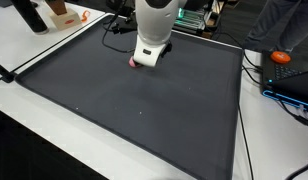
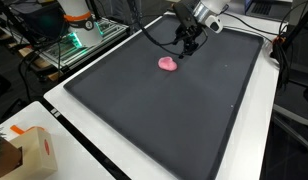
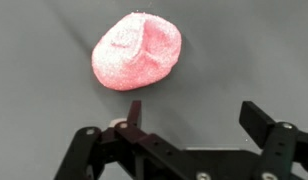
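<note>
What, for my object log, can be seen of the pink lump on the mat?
The pink lump is soft-looking, fuzzy or foamy, rounded and irregular, with a dented fold on top. It lies on the dark mat. The open gripper hangs close by without touching it; only the mat touches it.

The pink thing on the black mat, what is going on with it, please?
A robot arm holds its hand close to a pink lump that lies on a black mat. The hand is open and holds nothing. In the wrist view the lump lies in front of the fingers, not between them, so it is not gripped.
</note>
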`<state>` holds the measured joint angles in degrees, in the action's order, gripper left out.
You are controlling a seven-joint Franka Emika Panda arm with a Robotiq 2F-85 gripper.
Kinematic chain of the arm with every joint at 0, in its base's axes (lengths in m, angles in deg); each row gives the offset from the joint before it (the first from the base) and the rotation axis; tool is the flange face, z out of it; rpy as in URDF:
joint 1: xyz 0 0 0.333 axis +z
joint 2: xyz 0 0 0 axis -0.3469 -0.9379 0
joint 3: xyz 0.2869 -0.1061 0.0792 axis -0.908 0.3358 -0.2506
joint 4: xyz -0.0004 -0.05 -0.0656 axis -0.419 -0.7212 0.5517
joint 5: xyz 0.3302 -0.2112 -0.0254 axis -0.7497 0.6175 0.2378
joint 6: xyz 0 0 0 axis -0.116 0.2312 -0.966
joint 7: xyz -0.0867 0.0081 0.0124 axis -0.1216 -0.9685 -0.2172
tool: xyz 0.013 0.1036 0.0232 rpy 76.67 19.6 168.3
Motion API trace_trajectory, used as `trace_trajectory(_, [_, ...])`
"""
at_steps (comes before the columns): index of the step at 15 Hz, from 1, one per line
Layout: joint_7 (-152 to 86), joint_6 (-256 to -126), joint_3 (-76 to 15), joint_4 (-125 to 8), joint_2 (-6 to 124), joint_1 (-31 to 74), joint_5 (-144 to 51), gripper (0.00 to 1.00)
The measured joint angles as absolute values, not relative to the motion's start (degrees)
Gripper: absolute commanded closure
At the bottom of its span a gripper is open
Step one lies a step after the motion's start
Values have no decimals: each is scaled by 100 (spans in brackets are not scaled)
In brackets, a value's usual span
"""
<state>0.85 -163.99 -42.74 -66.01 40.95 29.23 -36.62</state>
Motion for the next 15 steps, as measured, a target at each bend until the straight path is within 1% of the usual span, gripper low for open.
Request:
trace_trajectory(9, [-197,-16017,-4265,-5939,3559,3068,-3233,0])
trace_trajectory(15, [-975,-15570,-4140,-5380,3246,3080,-3241,0])
